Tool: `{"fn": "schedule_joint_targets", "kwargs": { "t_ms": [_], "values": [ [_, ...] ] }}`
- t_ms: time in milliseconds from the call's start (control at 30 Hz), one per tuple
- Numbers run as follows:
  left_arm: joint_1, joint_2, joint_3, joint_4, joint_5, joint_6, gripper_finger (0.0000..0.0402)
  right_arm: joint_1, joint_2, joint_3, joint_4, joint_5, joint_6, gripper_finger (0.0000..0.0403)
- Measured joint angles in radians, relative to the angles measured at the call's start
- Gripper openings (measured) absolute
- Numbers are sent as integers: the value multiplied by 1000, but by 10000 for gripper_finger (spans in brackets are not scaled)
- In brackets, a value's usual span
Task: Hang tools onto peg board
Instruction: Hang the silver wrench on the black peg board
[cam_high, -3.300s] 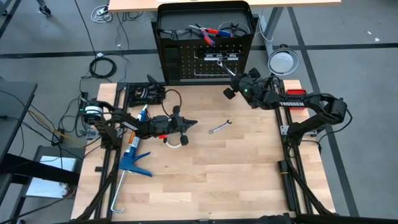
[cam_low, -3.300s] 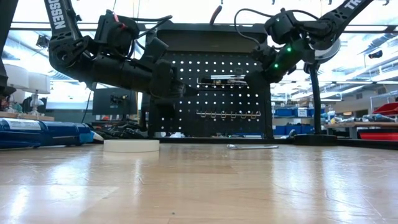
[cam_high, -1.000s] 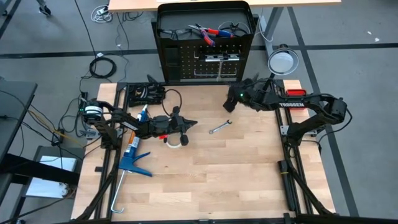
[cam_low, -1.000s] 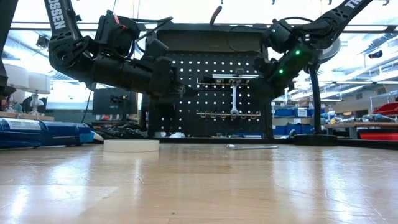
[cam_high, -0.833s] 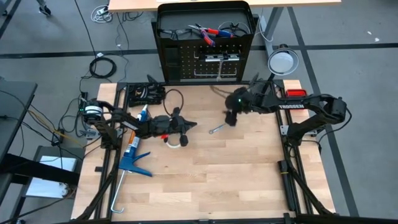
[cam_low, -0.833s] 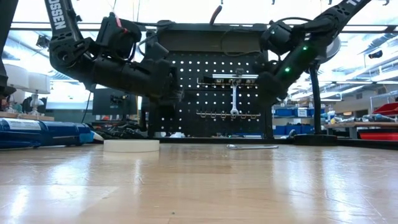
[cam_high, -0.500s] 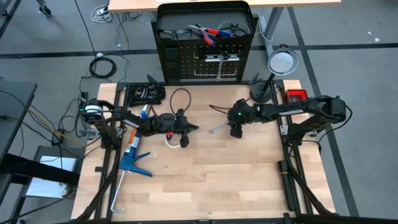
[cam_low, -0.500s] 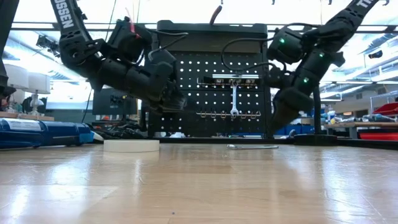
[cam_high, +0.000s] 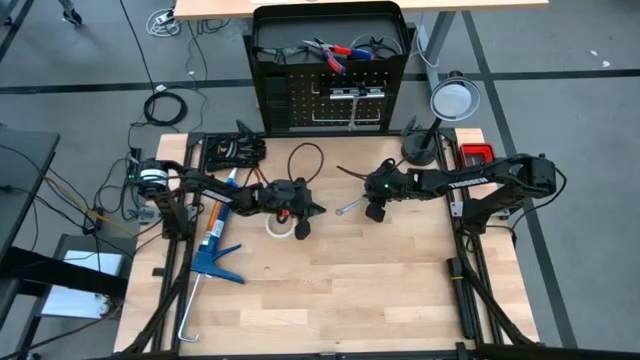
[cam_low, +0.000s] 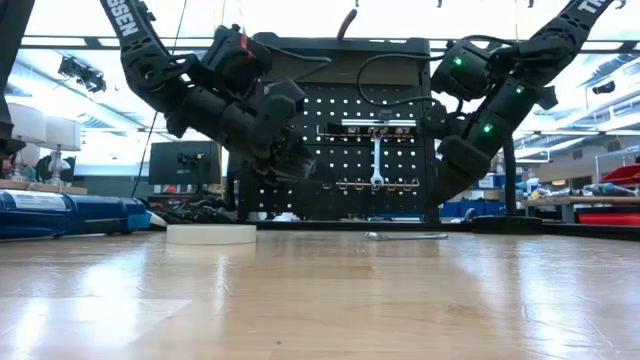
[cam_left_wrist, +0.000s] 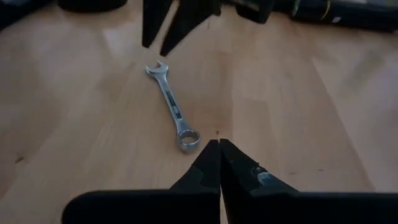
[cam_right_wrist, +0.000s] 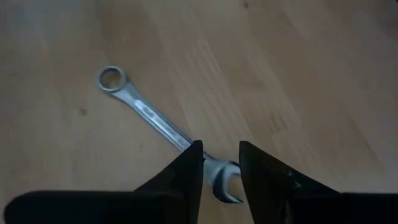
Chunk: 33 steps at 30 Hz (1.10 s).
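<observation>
Wrench flat on table — open end half hidden between right tool narrowly parted fingers.

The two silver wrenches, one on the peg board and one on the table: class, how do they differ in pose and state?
1. The hung wrench hangs upright on the peg board; the loose wrench lies flat on the table.
2. No tool is at the hung wrench; the right tool straddles the loose wrench near its open end, fingers apart.
Both are silver combination wrenches.
</observation>
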Motion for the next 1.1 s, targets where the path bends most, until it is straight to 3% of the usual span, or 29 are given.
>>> {"fn": "schedule_joint_targets", "kwargs": {
  "t_ms": [233, 467, 933, 1100],
  "values": [
    [0, 133, 104, -11, 23, -1, 1, 1, 0, 0, -1, -52, 6, 113],
    [0, 237, 200, -11, -36, -2, 0, 1, 0, 0, 2, -74, -38, 131],
    [0, 290, 243, -68, -38, -8, 0, -1, 0, 0, 11, -74, -134, 165],
    [0, 302, 244, -65, -31, -8, 0, 0, 0, 0, 3, -116, -261, 184]
  ]
}}
